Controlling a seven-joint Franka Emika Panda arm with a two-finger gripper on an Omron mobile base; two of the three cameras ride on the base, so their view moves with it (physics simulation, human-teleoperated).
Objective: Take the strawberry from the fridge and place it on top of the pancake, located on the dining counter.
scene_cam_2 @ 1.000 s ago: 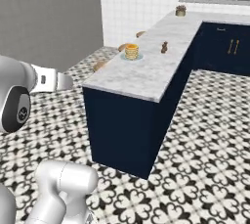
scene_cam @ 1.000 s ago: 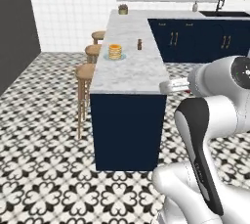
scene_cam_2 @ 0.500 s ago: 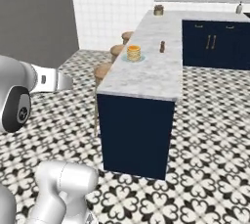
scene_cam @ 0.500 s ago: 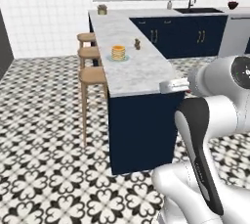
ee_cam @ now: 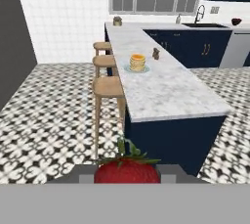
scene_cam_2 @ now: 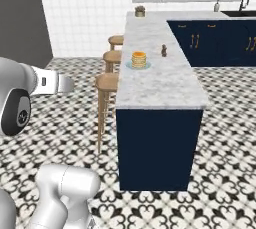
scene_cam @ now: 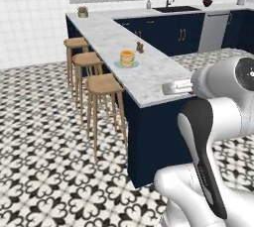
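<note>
Carrying the small red strawberry with green leaves (ee_cam: 127,170) toward the long white-grey marble dining counter on a navy base (scene_cam: 149,75) is the step in hand: in the hand view the two-finger gripper (ee_cam: 127,173) is clenched on the berry, its tips at either side of the fruit. The short stack of golden pancakes on a pale blue-green plate (scene_cam: 127,59) sits around the middle of the slab's length, well beyond the near end, with a small dark brown object (scene_cam: 140,48) just to its right and three round wooden stools (scene_cam: 104,84) along the left side. Next, by my judgement, the base must close in and the arm reach over the near end, lowering the berry onto the stack. Compared with a second ago, the whole scene has swung in both base views: the camera has moved, and the counter's near end now lies closer.
</note>
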